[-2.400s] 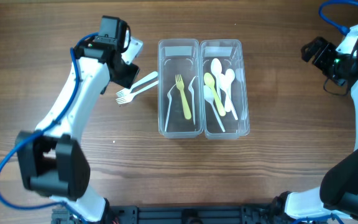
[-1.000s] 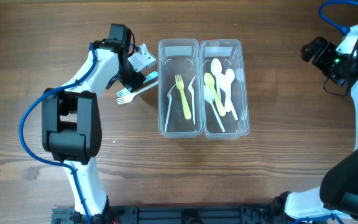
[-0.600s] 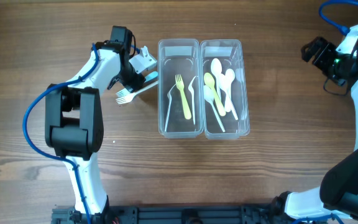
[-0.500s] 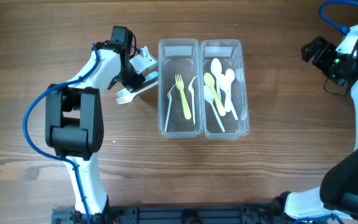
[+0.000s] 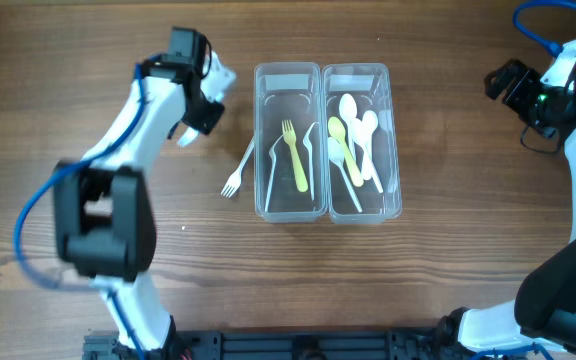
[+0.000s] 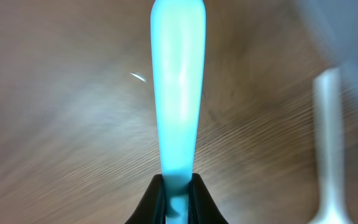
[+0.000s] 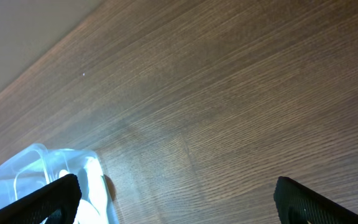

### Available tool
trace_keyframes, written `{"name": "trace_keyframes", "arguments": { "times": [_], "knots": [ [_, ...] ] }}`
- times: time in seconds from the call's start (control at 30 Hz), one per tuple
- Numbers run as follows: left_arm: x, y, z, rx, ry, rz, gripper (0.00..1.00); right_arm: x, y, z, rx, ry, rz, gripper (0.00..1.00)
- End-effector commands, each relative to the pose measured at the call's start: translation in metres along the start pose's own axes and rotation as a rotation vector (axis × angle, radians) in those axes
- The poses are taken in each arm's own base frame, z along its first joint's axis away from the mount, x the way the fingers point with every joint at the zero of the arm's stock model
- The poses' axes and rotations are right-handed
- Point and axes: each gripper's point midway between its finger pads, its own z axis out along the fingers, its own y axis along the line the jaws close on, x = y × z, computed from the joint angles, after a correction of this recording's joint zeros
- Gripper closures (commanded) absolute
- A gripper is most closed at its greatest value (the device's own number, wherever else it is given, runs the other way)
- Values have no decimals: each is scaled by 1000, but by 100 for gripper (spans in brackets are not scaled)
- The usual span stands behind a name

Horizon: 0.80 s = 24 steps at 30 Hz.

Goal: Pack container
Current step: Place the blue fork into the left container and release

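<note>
Heads up: your left fingers point(image 6: 152, 201) are pinched tight on the end of a glossy, pale turquoise handle point(image 6: 178, 87), off to the left of the two clear containers point(image 5: 288, 68), a white fork point(image 5: 236, 172) is lying on the bench point(image 5: 418, 290) right beside them, and your right fingers point(image 7: 55, 199) are spread wide.
</note>
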Motion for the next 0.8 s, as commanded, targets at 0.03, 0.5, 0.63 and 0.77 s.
{"name": "trace_keyframes", "arguments": {
  "times": [0.03, 0.5, 0.63, 0.77],
  "knots": [
    [-56, -46, -136, 109, -359, -159, 96, -7, 7, -8, -23, -25, 4, 0],
    [-58, -165, -67, 187, -140, -680, 95, -7, 7, -8, -23, -25, 4, 0],
    [-54, -171, -50, 195, -96, -677, 80, -7, 7, -8, -23, -25, 5, 0],
    [-69, -164, -87, 216, -180, -656, 56, -7, 7, -8, -23, -25, 4, 0]
  ]
}}
